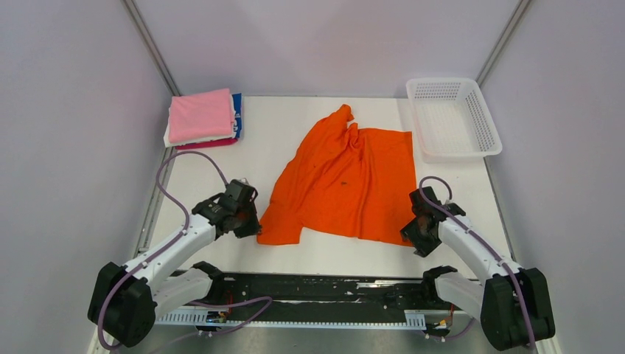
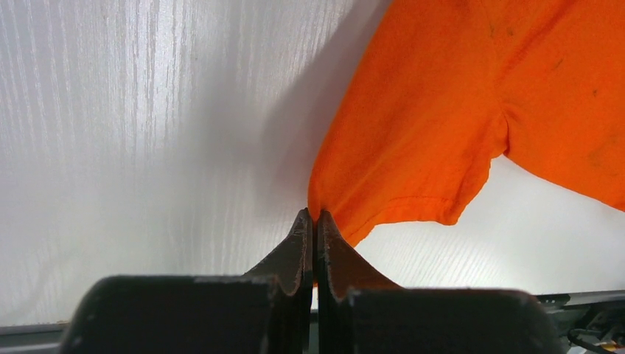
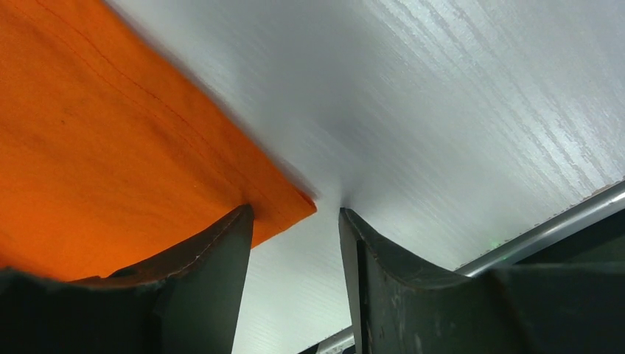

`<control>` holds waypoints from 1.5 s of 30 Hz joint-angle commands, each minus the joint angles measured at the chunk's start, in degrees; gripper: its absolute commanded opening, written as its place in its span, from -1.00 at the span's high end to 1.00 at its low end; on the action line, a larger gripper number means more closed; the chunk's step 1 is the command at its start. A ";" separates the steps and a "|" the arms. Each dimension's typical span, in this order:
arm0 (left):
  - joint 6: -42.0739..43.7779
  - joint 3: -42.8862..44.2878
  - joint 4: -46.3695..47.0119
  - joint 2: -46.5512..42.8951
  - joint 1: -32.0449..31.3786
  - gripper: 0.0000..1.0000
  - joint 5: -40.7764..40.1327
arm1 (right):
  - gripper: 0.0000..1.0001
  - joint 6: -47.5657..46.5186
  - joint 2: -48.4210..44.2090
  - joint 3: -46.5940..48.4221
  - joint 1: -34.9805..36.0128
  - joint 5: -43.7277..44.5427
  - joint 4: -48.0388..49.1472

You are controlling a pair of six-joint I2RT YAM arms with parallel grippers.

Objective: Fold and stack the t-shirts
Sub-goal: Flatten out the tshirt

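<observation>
Nearest the bases, the left claw (image 2: 315, 214) is pressed together on the tip of a sleeve hem of the orange t-shirt (image 1: 346, 181). The right claw (image 3: 295, 210) stands apart, with the shirt's near hem corner only just poking into the gap. The likely trouble is there: closing on so little cloth could pinch a mere sliver, or nothing, and the thin, limp knit would slide out once lifted. The left hold is equally marginal.

The shirt lies mid-tabletop (image 1: 324, 251), flat near the arms but bunched into ridges toward its far end, so a fold may come out crooked. Beyond, soft folded t-shirts (image 1: 203, 118), pink on top, sit far left. A rigid white mesh basket (image 1: 490, 125) sits far right.
</observation>
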 commanded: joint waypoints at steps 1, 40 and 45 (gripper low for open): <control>-1.14 -0.52 0.42 -1.46 -0.18 1.00 -0.12 | 0.04 0.26 2.50 -0.64 0.15 0.95 6.37; 24.33 62.53 10.13 -7.57 -0.18 1.00 -7.55 | 1.00 -34.57 -23.76 49.96 0.48 8.81 21.97; 27.45 71.52 7.93 -9.64 -0.18 1.00 -2.72 | 1.00 -34.74 -28.54 54.27 0.49 0.53 22.11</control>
